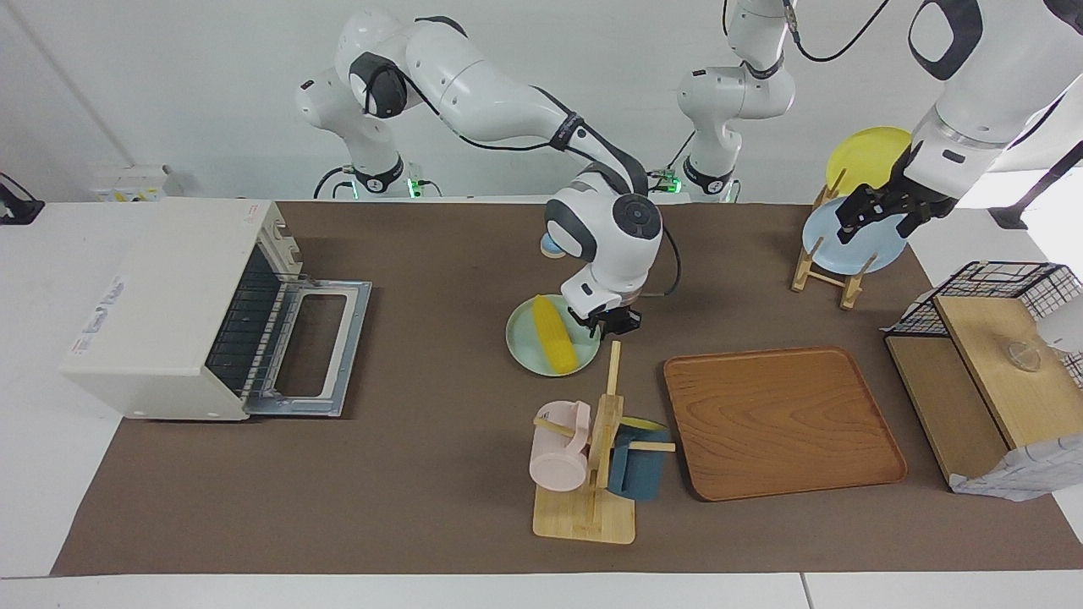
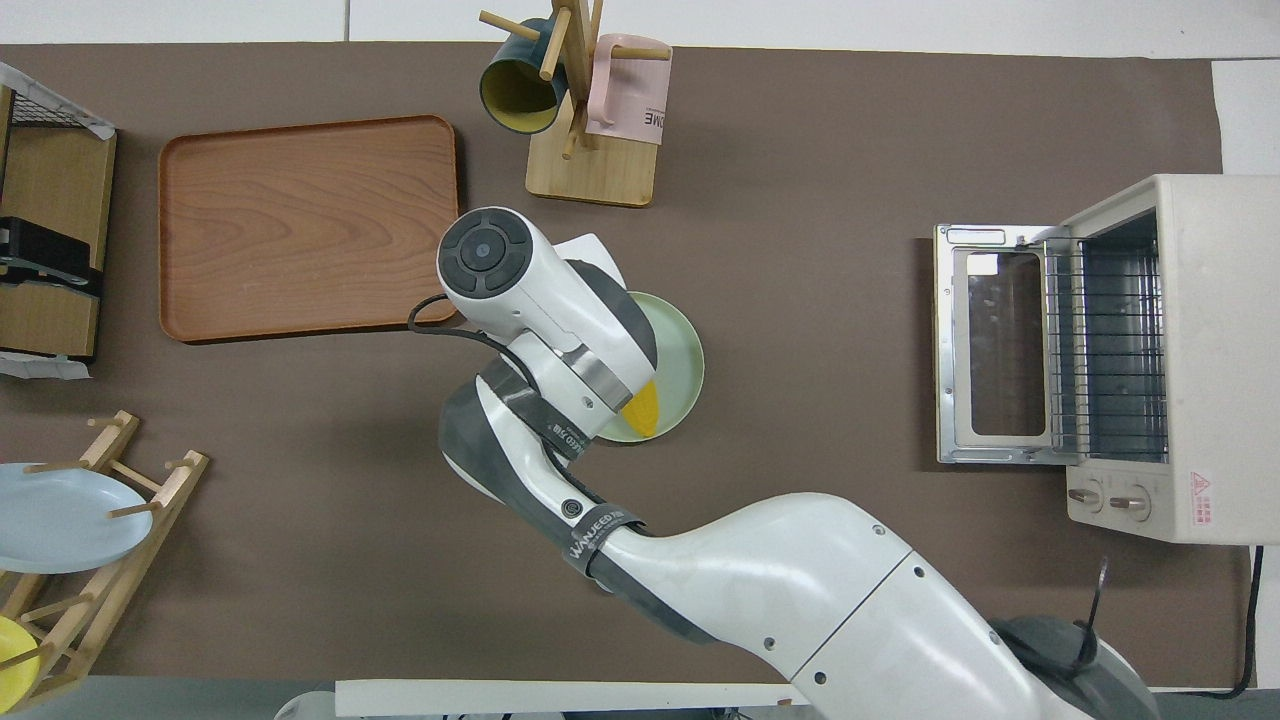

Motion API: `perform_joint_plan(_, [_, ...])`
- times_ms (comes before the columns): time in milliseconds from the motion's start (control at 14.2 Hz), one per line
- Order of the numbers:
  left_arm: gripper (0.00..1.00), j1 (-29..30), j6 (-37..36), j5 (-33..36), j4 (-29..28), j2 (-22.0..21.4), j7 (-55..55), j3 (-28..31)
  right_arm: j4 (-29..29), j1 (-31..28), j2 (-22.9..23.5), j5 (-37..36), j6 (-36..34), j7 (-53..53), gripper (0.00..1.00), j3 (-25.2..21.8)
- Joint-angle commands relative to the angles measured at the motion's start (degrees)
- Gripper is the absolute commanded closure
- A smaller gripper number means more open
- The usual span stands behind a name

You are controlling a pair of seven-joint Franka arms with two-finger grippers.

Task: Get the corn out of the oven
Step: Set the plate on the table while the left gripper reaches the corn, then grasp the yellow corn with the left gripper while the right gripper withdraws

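Note:
The corn (image 1: 555,335) is a yellow cob lying on a pale green plate (image 1: 523,340) in the middle of the table. In the overhead view only the corn's tip (image 2: 643,412) shows on the plate (image 2: 678,350); the right arm covers the remainder. My right gripper (image 1: 611,322) is low over the plate's edge beside the corn, open and holding nothing. The white oven (image 1: 169,304) stands at the right arm's end with its glass door (image 1: 315,348) folded down flat and its wire rack (image 2: 1100,350) bare. My left gripper (image 1: 880,216) waits open high up near the wire basket.
A mug tree (image 1: 592,457) with a pink and a blue mug stands just farther from the robots than the plate. A wooden tray (image 1: 778,423) lies beside it. A plate rack (image 1: 825,271) with a blue and a yellow plate, and a wire basket (image 1: 990,292), are at the left arm's end.

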Motion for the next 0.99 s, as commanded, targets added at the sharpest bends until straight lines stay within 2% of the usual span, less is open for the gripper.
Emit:
perform_joint_plan(0, [0.0,-0.41,-1.75,-0.37,-2.26,-2.15,-0.13,-0.1,-3.05,-6.19,-6.65,-0.22,-3.74,-7.76,0.0,0.56])
perform_joint_plan(71, [0.0,-1.19,-0.89,-0.37,-4.35,-3.19,-0.92,-0.28,-6.64,-8.56,-10.16,-0.84,-5.85,-12.69,0.0,0.55])
perform_joint_plan(212, [0.0,-7.58,6.81,-0.28,-15.57,-7.93,-7.04,-0.28,-19.19,-14.97,-17.9,-1.28,-5.36,-21.31,0.0,0.64])
perform_joint_plan(282, [0.0,-10.84,11.21,-0.28,-21.02,-10.21,-12.3,-0.46,-23.6,-17.44,-19.85,-1.28,-4.3,-24.57,0.01,0.64])
perform_joint_plan(353, [0.0,-14.44,15.43,-0.28,-24.9,-10.84,-16.97,-0.46,-27.12,-19.64,-21.0,-1.46,-4.03,-28.08,0.06,0.56])
perform_joint_plan(423, [0.0,-18.48,19.38,-0.28,-26.94,-10.07,-22.23,-0.46,-30.38,-22.53,-22.14,-2.07,-2.99,-31.94,0.17,0.64])
perform_joint_plan(564, [0.0,-27.35,24.93,1.47,-26.27,-2.63,-35.49,-0.46,-35.83,-26.24,-23.81,-2.69,-0.61,-39.16,0.51,0.56])
perform_joint_plan(705, [0.0,-32.64,32.48,3.41,-23.29,5.11,-46.4,-0.55,-42.06,-29.49,-25.57,-6.44,4.03,-42.08,0.87,0.64])
perform_joint_plan(776, [0.0,-35.19,34.26,3.41,-21.62,8.45,-50.89,-0.55,-44.45,-30.37,-26.19,-7.43,6.06,-42.96,0.96,0.64])
perform_joint_plan(917, [0.0,-38.37,36.99,3.68,-19.24,13.12,-56.1,-0.46,-45.61,-31.26,-26.28,-8.83,6.96,-43.59,0.96,0.64])
